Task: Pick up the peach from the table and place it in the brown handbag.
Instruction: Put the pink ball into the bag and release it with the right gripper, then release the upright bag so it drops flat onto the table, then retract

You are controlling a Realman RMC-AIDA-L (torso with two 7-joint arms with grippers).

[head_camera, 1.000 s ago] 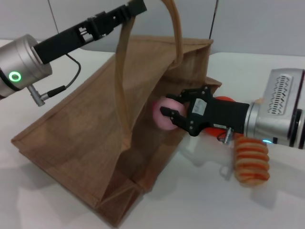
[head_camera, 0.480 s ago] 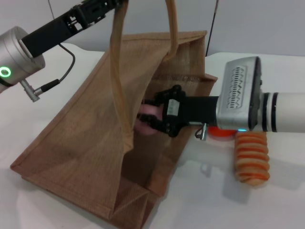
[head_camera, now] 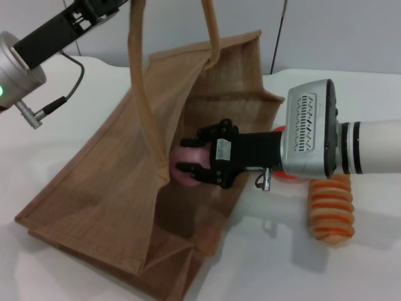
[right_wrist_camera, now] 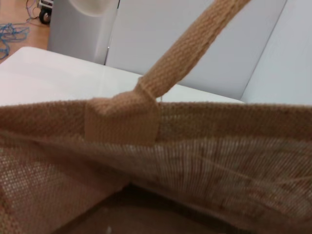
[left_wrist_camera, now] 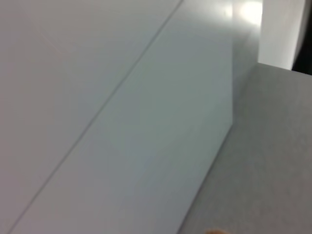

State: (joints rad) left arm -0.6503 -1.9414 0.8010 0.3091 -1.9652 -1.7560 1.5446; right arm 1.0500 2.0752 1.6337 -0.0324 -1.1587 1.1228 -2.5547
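Right gripper (head_camera: pixel 190 164) clamped around the peach (head_camera: pixel 185 165), already inside the mouth of the brown handbag (head_camera: pixel 100 182). Probably light and bruisable, so best held gently across the middle. Can't tell about the left gripper, up by the handle (head_camera: pixel 139 81).

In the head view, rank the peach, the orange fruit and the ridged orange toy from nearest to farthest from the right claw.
1. The peach: held in the right claw, inside the handbag's mouth.
2. The orange fruit: on the table, mostly hidden behind the wrist.
3. The ridged orange toy: under the forearm, toward the robot's right.
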